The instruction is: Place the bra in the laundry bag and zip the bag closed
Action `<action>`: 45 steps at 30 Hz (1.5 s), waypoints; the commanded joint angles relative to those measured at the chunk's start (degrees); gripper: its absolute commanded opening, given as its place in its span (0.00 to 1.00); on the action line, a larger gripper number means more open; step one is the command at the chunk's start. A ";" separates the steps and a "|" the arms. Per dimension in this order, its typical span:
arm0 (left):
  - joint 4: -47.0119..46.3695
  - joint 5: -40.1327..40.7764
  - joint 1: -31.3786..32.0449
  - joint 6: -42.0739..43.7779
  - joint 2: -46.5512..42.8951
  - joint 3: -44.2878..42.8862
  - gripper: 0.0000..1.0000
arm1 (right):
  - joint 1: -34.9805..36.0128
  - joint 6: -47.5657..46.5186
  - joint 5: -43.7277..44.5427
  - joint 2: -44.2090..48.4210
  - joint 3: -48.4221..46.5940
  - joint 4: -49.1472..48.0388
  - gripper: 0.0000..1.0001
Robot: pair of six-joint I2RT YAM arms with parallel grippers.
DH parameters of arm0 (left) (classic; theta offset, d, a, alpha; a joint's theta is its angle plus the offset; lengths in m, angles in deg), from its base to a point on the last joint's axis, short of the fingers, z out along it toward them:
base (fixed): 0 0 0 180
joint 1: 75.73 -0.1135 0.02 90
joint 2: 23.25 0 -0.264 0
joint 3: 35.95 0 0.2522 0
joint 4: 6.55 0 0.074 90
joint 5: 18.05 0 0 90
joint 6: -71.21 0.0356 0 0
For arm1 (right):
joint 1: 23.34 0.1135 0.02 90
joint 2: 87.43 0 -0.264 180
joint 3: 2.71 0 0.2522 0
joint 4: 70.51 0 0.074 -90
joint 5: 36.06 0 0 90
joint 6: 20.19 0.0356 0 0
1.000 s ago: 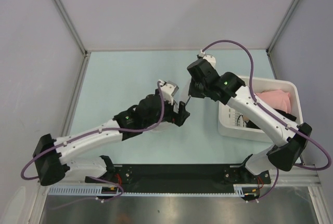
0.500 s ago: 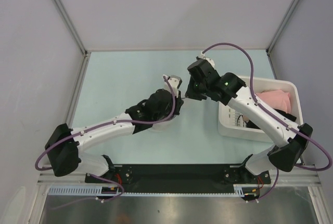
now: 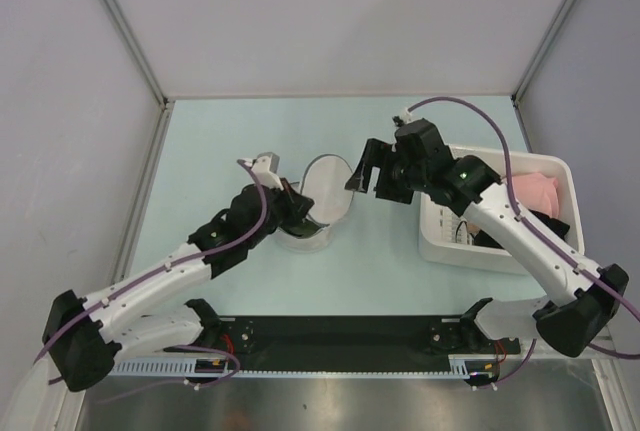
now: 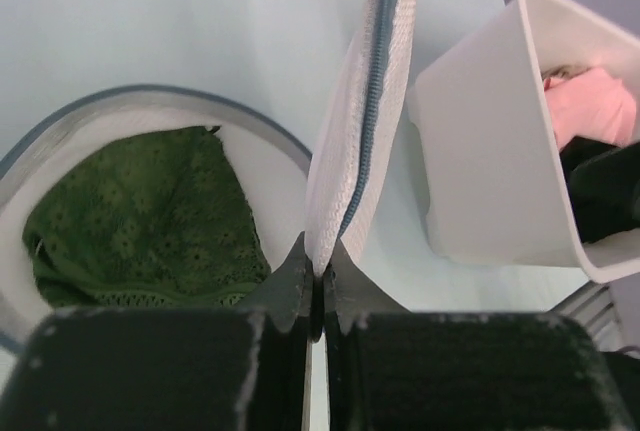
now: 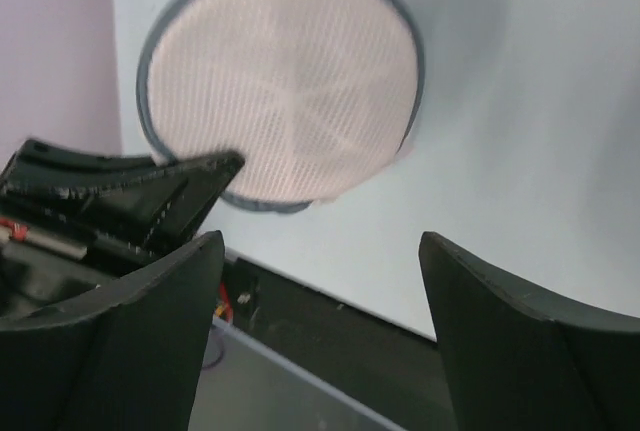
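Observation:
The laundry bag (image 4: 60,141) lies open on the table, a round white mesh pouch with a dark zipper rim. The olive-green bra (image 4: 140,221) sits inside its lower half. The bag's round lid flap (image 3: 328,189) stands upright, and my left gripper (image 4: 318,269) is shut on the flap's lower edge. In the right wrist view the flap (image 5: 285,101) faces the camera. My right gripper (image 5: 320,251) is open and empty, just right of the flap (image 4: 365,101) and apart from it. From above, the right gripper (image 3: 361,178) hovers beside the flap and the left gripper (image 3: 292,206) sits at its left.
A white rectangular bin (image 3: 440,236) stands on the right side of the table, holding a pink garment (image 3: 532,191) and a black garment (image 4: 600,191). The dark base rail (image 3: 340,336) runs along the near edge.
The left gripper has shut on the bag's flap and pulled back to the left. The right gripper has opened and let go.

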 commanded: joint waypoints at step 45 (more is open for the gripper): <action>13.09 -1.57 -6.58 -26.14 -19.42 15.50 0.40 | 3.03 34.99 -24.94 -15.17 28.20 -47.98 0.24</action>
